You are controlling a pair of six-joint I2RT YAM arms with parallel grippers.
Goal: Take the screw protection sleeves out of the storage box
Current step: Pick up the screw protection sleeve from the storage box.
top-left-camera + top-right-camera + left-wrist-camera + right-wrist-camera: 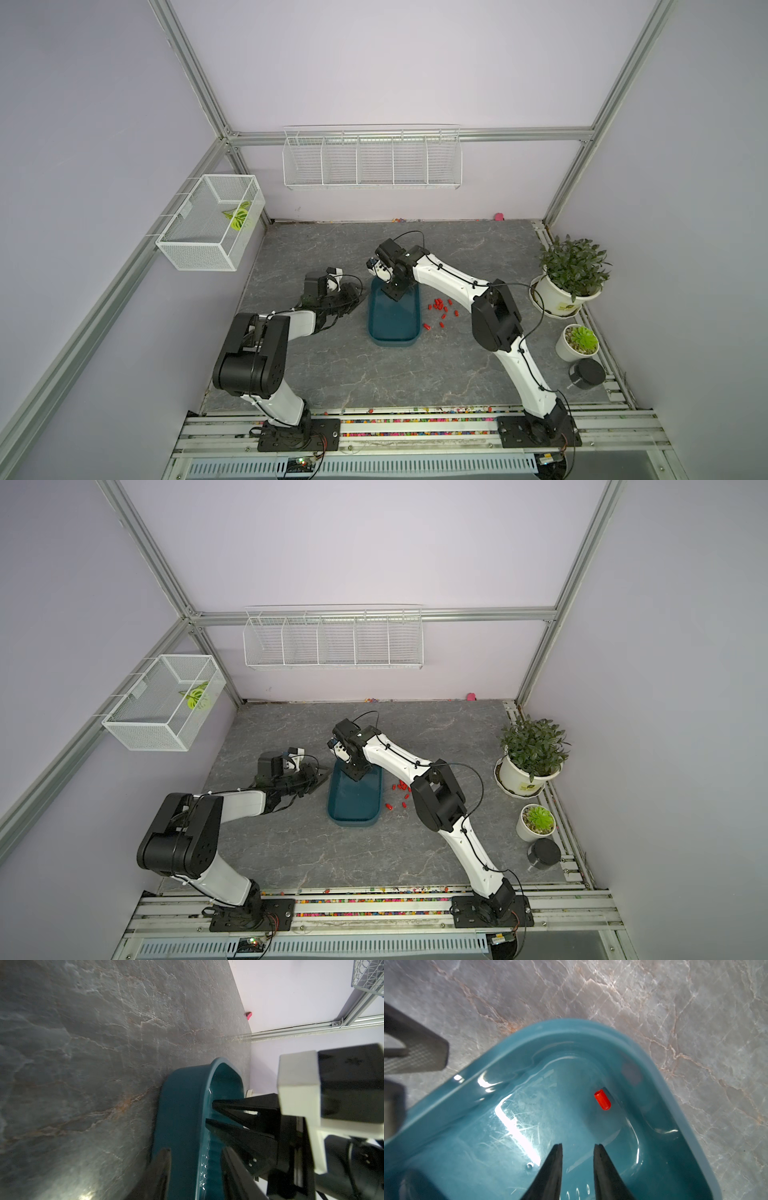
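The dark teal storage box (392,343) (353,821) lies mid-table. My left gripper (360,297) (326,775) (196,1150) is open just outside its left wall near the far end. My right gripper (395,296) (356,776) (578,1145) points down into the box's far end, open with nothing between its fingers. One red screw protection sleeve (602,1099) lies on the box floor by a rounded corner, ahead of the fingertips. Several red sleeves (441,307) (402,787) are scattered on the table just right of the box.
Two potted plants (571,274) (579,343) and a black cylinder (587,373) stand along the right edge. White wire baskets (372,160) (208,224) hang on the back and left walls. A pink blob (498,216) lies at the back wall. Coloured beads (415,422) fill the front rail.
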